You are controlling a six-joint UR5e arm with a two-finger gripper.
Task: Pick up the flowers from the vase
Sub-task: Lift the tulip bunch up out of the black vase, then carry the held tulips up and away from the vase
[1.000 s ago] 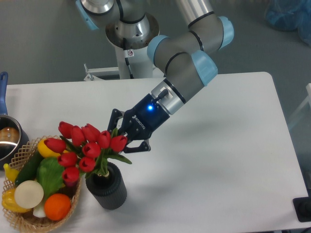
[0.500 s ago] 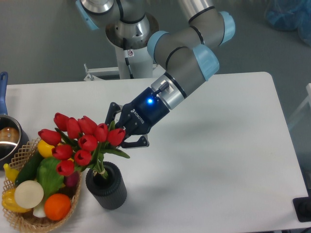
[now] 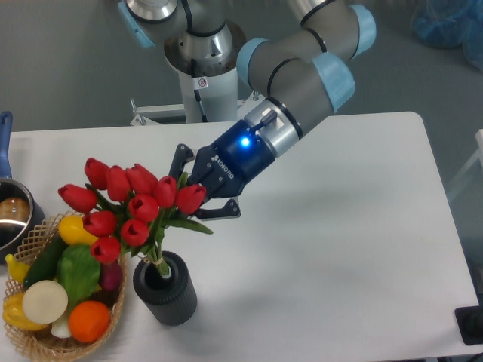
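Black fingers (image 3: 220,210) on the gripper (image 3: 198,193) are closed around the flowers (image 3: 132,205), pinching the bunch near its right side, just under the red buds. One finger shows to the right of the buds and the other is up behind the buds. The flowers lean to the left, and their thin green stems run down into the mouth of the vase (image 3: 166,288). The stem ends look like they are inside the vase, so the flowers are not out yet.

The vase stands on the white counter (image 3: 339,226), near its front edge. Just beside the vase, on the left, is a wicker basket (image 3: 38,343) full of toy fruit and vegetables. A metal pot (image 3: 11,219) sits at the far left.

What could go wrong? If the stems catch on the rim, the vase may tip or lift up too. The grip is off to one side, so a few flowers could slip and fall. The leaning buds could also bump the basket.
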